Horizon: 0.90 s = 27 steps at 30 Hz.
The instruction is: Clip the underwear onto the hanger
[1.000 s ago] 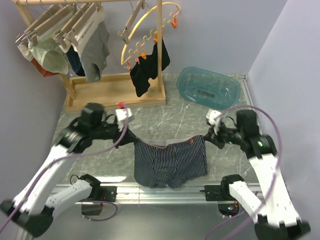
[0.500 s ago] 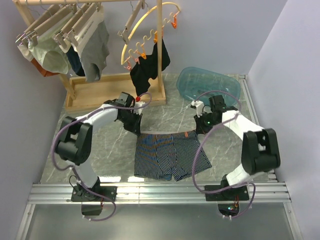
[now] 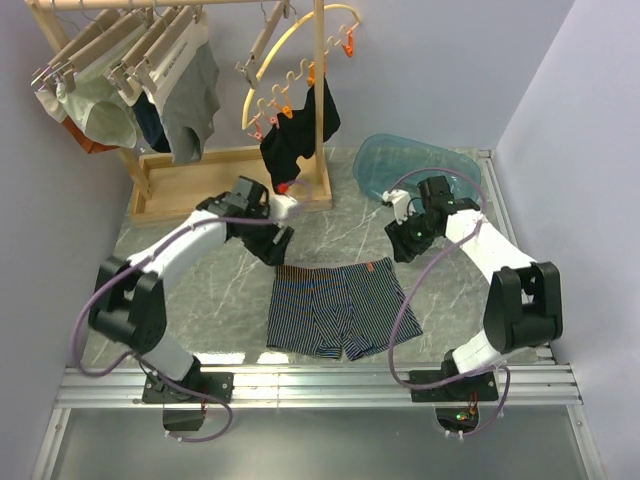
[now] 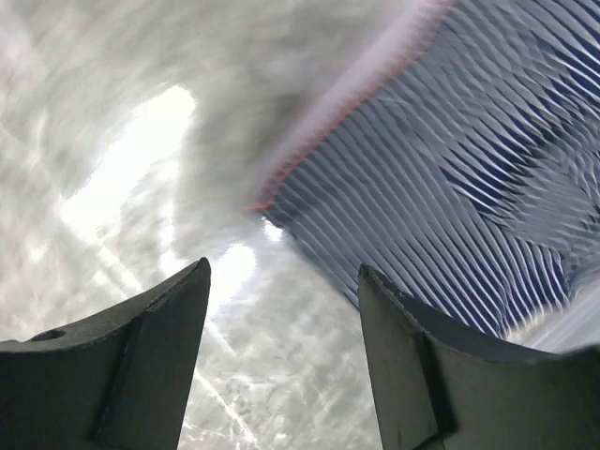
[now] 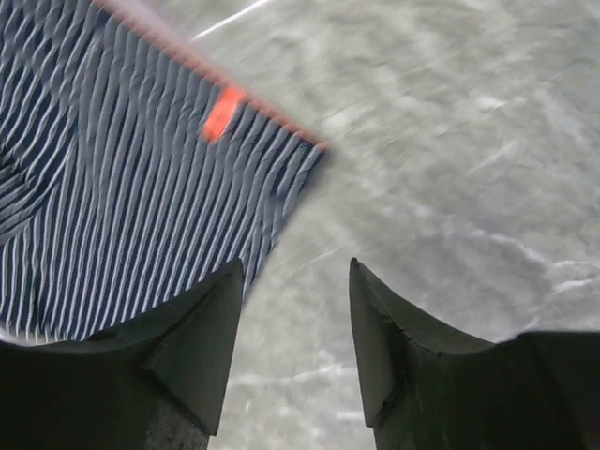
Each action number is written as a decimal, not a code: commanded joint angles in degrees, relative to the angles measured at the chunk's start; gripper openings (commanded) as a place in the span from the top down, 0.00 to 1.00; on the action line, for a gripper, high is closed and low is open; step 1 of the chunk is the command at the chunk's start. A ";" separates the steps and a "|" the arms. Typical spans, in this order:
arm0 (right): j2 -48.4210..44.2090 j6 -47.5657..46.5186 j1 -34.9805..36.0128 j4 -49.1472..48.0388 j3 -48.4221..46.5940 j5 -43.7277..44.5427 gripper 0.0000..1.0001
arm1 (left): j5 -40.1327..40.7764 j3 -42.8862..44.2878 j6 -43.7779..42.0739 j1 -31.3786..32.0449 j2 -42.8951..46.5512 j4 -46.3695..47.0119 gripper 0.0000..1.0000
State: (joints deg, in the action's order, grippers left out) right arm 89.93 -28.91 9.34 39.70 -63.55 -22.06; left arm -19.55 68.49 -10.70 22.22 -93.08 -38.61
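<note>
Underwear (image 3: 335,322) flat on bench (image 3: 215,290), waistband at 12, presumably for clipping; my left tool (image 3: 277,244) and right tool (image 3: 404,246) open, empty.

Got the pinstriped navy boxer briefs (image 3: 338,320) flat on the grey marble table (image 3: 200,290), front centre. Left hand (image 3: 279,245) just behind the left waistband corner, right hand (image 3: 404,244) behind the right. Back right, clear blue plastic basin (image 3: 385,165); back left, wooden clothes rack (image 3: 200,185).
</note>
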 commanded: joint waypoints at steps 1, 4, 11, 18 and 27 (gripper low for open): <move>-3.36 -6.07 4.34 10.82 -1.32 -0.35 0.44 | -1.99 -2.82 -10.48 7.56 5.18 -5.34 0.31; -2.57 -5.29 8.48 12.85 2.11 -0.61 0.45 | -2.16 -7.83 -8.56 14.24 4.75 -3.67 0.33; 2.44 2.80 10.78 13.73 4.84 -4.13 0.46 | -1.02 -10.39 -7.32 17.50 -1.75 -3.31 0.37; 14.92 3.33 10.96 20.49 2.38 -6.30 0.46 | 3.73 -14.52 -11.44 17.60 -2.73 -6.64 0.37; 14.49 2.54 15.09 23.32 1.50 -12.13 0.46 | 2.32 -15.85 -10.75 17.33 7.64 -10.34 0.36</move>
State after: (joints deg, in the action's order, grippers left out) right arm 106.04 -26.39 23.68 61.43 -60.95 -32.01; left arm -17.85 51.72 -21.58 39.70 -89.97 -45.47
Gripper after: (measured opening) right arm 0.536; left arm 0.633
